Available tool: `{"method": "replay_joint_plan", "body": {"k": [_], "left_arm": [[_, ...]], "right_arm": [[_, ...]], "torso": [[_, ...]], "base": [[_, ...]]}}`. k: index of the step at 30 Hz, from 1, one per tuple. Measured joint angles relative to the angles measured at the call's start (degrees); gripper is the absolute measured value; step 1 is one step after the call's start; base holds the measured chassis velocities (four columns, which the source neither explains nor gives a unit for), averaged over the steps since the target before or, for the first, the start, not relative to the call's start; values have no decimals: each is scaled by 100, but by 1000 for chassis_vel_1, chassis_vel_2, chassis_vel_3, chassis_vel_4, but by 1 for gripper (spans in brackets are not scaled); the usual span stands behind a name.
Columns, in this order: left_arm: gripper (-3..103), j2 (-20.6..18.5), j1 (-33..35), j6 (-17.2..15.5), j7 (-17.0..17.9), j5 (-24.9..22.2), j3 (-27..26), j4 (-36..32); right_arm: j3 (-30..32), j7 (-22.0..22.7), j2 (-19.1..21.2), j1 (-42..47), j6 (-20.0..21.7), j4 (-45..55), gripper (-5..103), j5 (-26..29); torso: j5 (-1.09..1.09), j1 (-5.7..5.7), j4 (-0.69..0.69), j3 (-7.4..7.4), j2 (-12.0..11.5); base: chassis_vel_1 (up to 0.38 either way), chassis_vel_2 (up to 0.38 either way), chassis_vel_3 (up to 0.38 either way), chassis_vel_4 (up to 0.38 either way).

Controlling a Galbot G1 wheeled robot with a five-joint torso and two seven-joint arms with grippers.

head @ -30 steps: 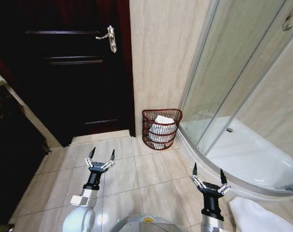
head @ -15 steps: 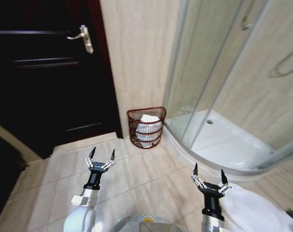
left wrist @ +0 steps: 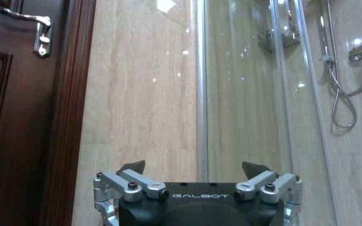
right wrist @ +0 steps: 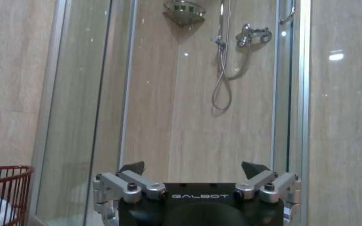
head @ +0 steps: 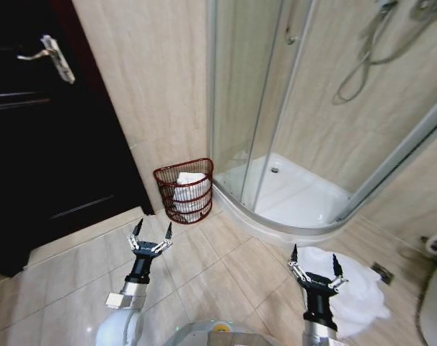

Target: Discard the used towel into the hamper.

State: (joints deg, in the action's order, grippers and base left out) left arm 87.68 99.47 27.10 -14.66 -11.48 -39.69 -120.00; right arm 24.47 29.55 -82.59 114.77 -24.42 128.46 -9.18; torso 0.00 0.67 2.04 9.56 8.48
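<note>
Now facing the corner of a tiled bathroom, the robot holds both arms low in front of its body, with nothing in either claw. Its left gripper point(head: 151, 236) hangs over bare floor tiles, jaws spread and empty; the right gripper point(head: 315, 262) is likewise spread and empty, pointing forward well above the floor, with a crumpled white towel point(head: 352, 288) lying on the floor point(head: 226, 270) beside the curved lip of the shower tray point(head: 290, 202).

The hamper point(head: 184, 189), a dark red wire basket, stands against the wall where the dark wooden door point(head: 38, 130) side meets the glass shower screen point(head: 251, 108). Something white already sits inside it. It is well apart from the towel, ahead and to the robot's left, nearer the left arm than the right.

Judging by the layout, the job looks to be at its opening stage: the towel on the floor has not been picked up, and the robot appears to be lining itself up with it. The next move would call for the right arm to drop onto the cloth and pinch a good fold of it, since loose fabric can slip or trail. After that comes a carry across the open tiles to the basket's rim, keeping clear of the raised tray edge.
</note>
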Motion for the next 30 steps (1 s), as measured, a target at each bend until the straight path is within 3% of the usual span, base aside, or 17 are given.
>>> {"method": "replay_joint_plan", "body": {"k": [30], "left_arm": [[100, -20, 112, 80, -31, -6, -6, -72]], "right_arm": [[-115, 52, -8, 89, -136, 55, 100, -124]], "torso": [[-1, 1, -1, 0, 0]], "base": [[-53, -52, 58, 56]]}}
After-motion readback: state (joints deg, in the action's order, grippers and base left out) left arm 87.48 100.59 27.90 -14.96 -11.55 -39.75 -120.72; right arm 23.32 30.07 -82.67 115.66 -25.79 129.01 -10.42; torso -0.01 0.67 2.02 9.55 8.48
